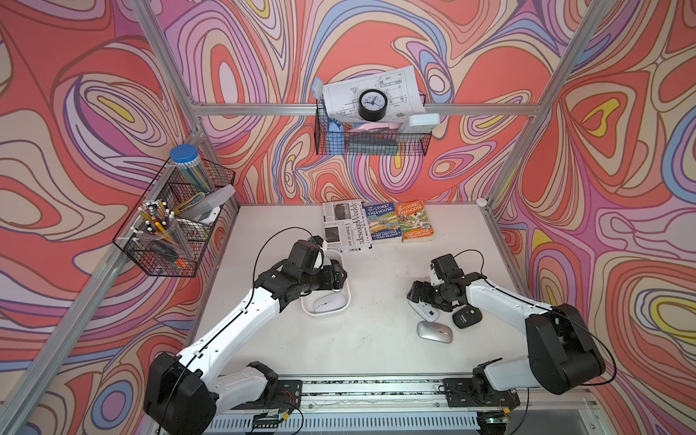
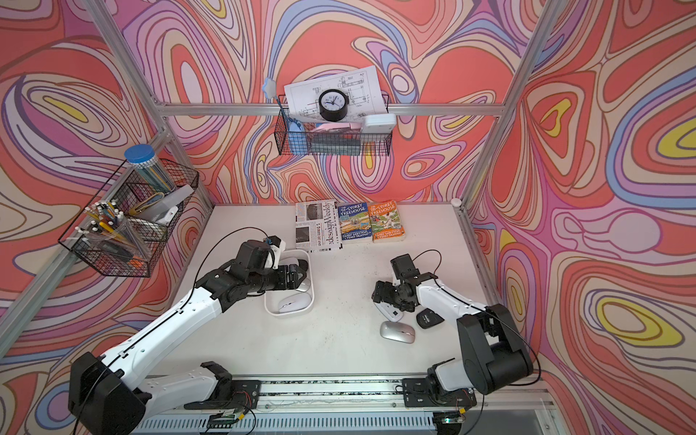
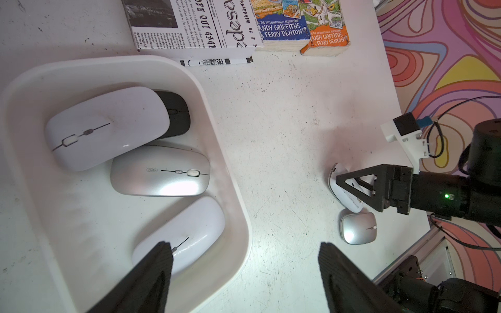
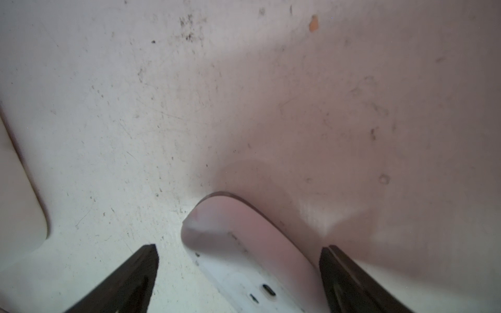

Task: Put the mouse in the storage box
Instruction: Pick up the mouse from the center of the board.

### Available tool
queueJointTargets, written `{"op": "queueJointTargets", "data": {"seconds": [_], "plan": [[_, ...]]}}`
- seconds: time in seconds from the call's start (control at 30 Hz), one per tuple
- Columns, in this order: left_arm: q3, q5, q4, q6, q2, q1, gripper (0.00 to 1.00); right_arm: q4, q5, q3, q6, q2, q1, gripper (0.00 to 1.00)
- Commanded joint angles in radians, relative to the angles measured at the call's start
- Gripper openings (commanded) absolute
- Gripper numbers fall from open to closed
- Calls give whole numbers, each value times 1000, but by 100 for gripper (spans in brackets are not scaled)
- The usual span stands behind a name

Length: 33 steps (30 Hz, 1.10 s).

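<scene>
Four mice lie in the box, under the wide-open left gripper. White mouse lies underside up on the table, well apart from the box, between the right gripper's spread jaws, long axis along them, rounded end pointing out beyond them; silver mouse and black mouse crowd just beside it

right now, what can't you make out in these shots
- Storage box: much of its inside covered by the left arm in both top views.
- Black mouse in the box: mostly under a bigger white mouse, left wrist view.
- White mouse at the right hand: cut off by the right wrist view's edge.
</scene>
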Motion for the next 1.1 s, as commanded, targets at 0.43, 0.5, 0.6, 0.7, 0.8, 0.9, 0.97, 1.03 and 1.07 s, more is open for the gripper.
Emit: {"op": "queueJointTargets", "data": {"seconds": [0.43,0.5,0.6,0.7,0.8,0.9,0.97,1.03,1.07], "plan": [[-8,-10,-12,-3,-4,8,83,-75,197,13,52,0,150,89],[-9,-12,-12,-2,-3,7,83,-89,234,19,65,8,176,87],[-13,-13,-11,-4,-3,8,83,-94,278,21,73,16,217,84],[-17,-14,-11,-4,-4,7,83,-105,317,32,85,42,245,83],[-16,-14,-10,-5,-5,8,83,-114,340,44,99,68,256,78],[-13,-14,-13,-3,-5,7,84,-108,336,45,105,78,262,72],[-12,-15,-15,-4,-5,8,84,-107,340,43,108,85,262,69],[-14,-16,-13,-4,-5,8,83,-105,341,39,108,89,262,66],[-16,-15,-13,-5,-4,8,83,-102,341,38,109,91,262,64]]}}
